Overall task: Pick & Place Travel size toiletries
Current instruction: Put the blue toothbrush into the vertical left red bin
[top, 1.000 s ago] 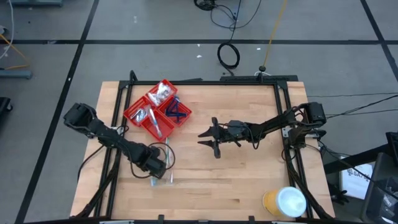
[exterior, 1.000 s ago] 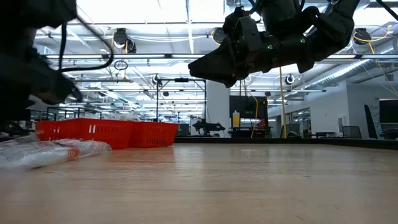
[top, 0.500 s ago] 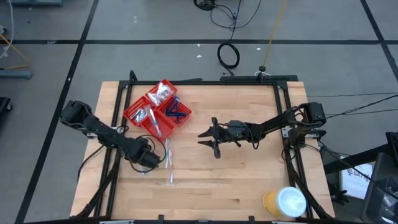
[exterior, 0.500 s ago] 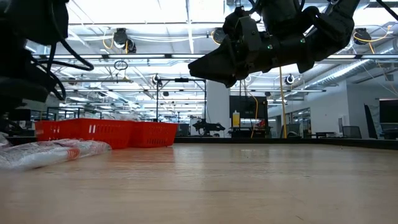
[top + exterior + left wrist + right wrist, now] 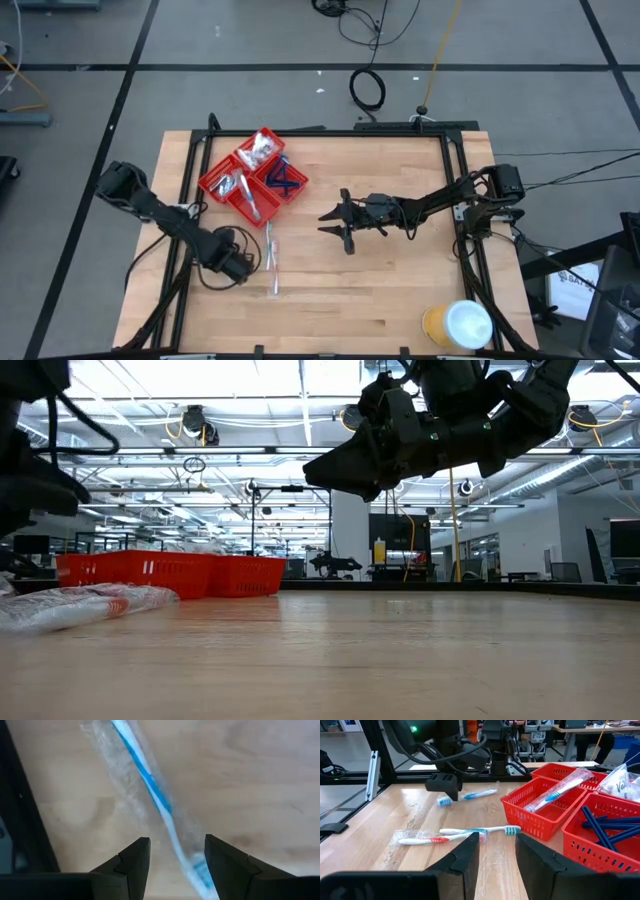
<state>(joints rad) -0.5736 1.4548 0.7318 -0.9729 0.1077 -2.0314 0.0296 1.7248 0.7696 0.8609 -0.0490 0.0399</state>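
The travel size toiletries are partly in the red tray [image 5: 252,178], which holds dark blue sticks [image 5: 615,827], a wrapped toothbrush [image 5: 560,790] and white packets [image 5: 627,780]. Three toothbrushes, two of them wrapped, lie flat on the table near it: a blue-and-white one [image 5: 150,785], a red-and-white one [image 5: 427,840] and a blue-green one [image 5: 487,830]. My left gripper [image 5: 243,265] points down, open, just above the blue-and-white brush, its fingers on either side of the brush's head end [image 5: 200,867] without touching it. My right gripper [image 5: 335,220] hangs level over mid-table, open and empty.
A large yellow roll with a white top [image 5: 458,325] stands at the near right corner. Black frame rails [image 5: 190,170] run along the table's left and right sides. Bare wood [image 5: 380,290] lies between the arms and the near edge.
My left gripper has risen a little, shifted slightly toward the table's left edge and rolled about its own axis, staying open. The blue-and-white toothbrush has moved left; the other two lie as before. My right arm has kept still.
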